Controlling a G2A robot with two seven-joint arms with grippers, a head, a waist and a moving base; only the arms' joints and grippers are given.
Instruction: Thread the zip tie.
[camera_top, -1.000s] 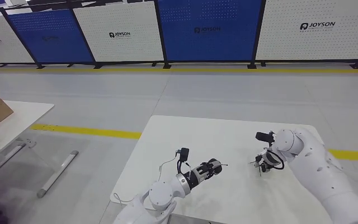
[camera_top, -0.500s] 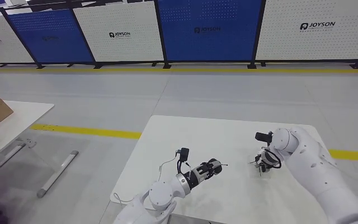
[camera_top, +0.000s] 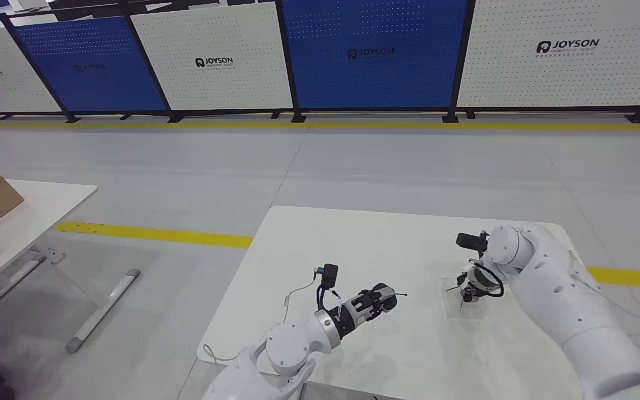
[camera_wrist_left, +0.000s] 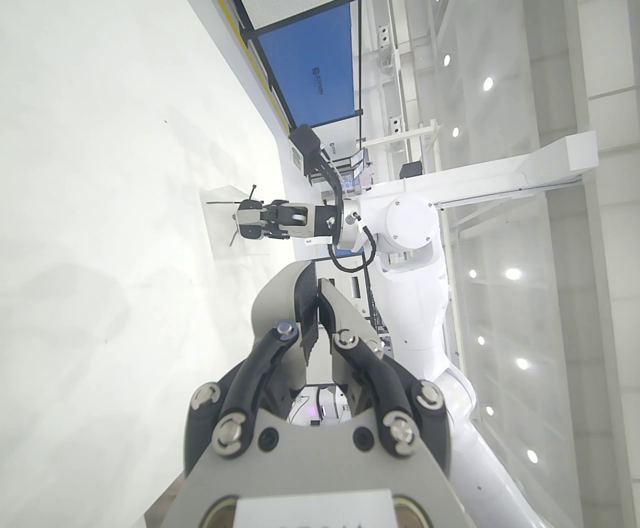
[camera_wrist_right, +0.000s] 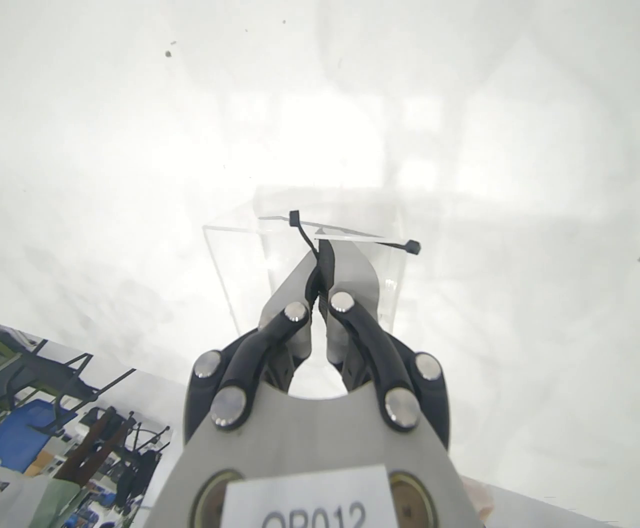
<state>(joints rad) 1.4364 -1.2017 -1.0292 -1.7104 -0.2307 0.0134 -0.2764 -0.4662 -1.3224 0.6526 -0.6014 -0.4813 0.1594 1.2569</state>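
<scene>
The left gripper (camera_wrist_left: 316, 280) is being held well above the white rectangular counter (camera_top: 330, 240), toward its near side and well in from the left edge. Its fingers are being kept pressed together. In the top view a thin dark sliver is showing at their tips, but whether anything is being gripped cannot be told.

Farther on and to the right, well apart from it, the right gripper (camera_wrist_right: 321, 247) is being held at the top of a small clear plastic box (camera_wrist_right: 230, 229) that is standing on the counter. Its fingers are being kept closed on the strap of a black plastic zip tie (camera_wrist_right: 304, 232). The square head of this tie is being held just above the box's upper rim. A second black zip tie (camera_wrist_right: 412, 246) is lying across that rim, just beside the fingertips, with its head past the rim on one side. The box walls and this second tie are crowding the right fingers closely.

White counter surface is lying between the two grippers and stretching on to the far edge.

Beyond that edge, grey floor with a yellow line (camera_top: 150, 234) is being bounded by a fence of blue and white perforated panels (camera_top: 375, 50). A second white table (camera_top: 40, 205) is standing off to the left.
</scene>
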